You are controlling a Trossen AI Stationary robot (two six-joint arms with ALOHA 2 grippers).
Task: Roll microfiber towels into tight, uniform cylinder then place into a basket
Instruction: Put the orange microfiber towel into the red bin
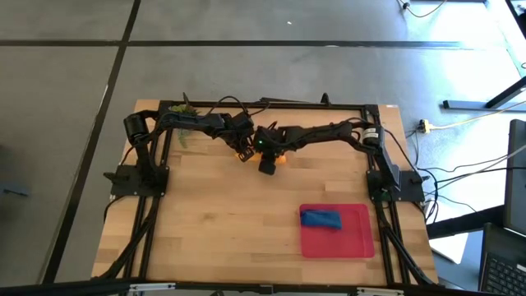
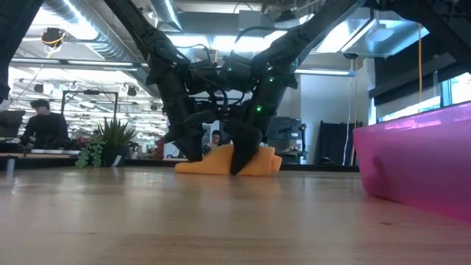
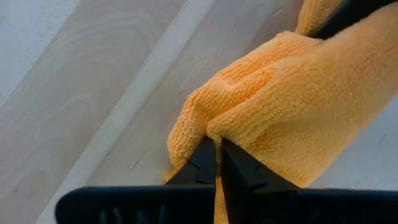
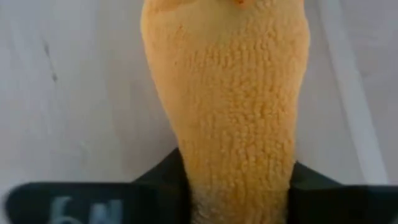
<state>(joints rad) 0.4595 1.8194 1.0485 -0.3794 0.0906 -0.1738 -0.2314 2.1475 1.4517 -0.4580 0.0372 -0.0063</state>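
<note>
The wooden tabletop [image 1: 214, 238] is bare between the arms and the red basket [image 1: 355, 241], where the blue towel [image 1: 320, 219] already lies rolled. Far side, both pincers work the orange towel [image 2: 254, 163]: left pincer [image 3: 217, 155] clenched on a fold, right pincer [image 4: 239, 180] apparently straddling it to roll.

The orange towel [image 2: 243, 163] lies folded into a strip toward the far side of the counter. The blue towel [image 1: 320, 219], rolled into a short cylinder, lies in the red basket [image 1: 355, 245] near its upper-left corner.
</note>
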